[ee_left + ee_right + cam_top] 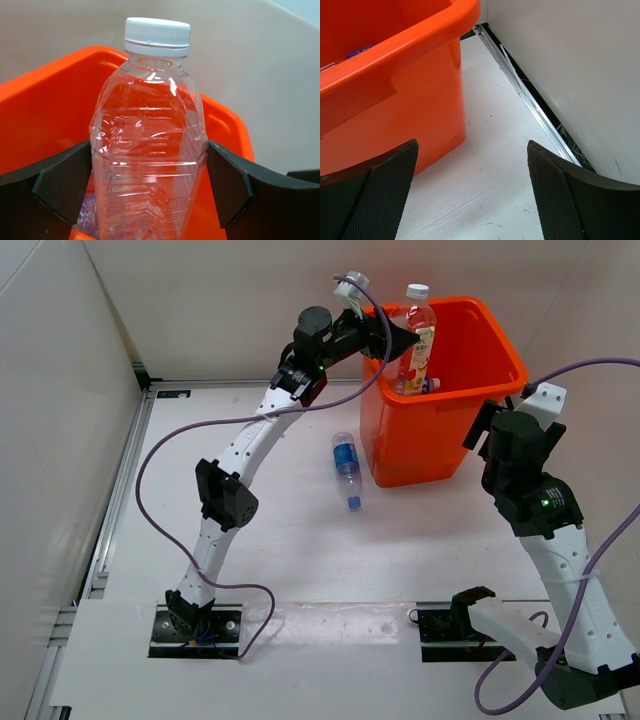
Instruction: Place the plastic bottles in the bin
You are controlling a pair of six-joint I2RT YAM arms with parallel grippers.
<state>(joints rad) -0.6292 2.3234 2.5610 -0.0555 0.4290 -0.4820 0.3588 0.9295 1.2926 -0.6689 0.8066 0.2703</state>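
My left gripper point(403, 340) is shut on a clear plastic bottle point(417, 338) with a white cap and holds it upright over the orange bin point(500, 345), at its left rim. In the left wrist view the bottle point(150, 150) fills the gap between both fingers point(60, 185), with the bin's wall point(45, 100) behind it. A second bottle point(346, 468) with a blue label lies on the table left of the bin. A blue-and-white item point(432, 385) lies inside the bin. My right gripper point(497, 428) is open and empty beside the bin's right wall point(395, 85).
White walls close the cell at the back and both sides. A metal rail point(530, 95) runs along the table's right edge. A similar rail point(125, 480) runs along the left side. A purple cable loops from each arm.
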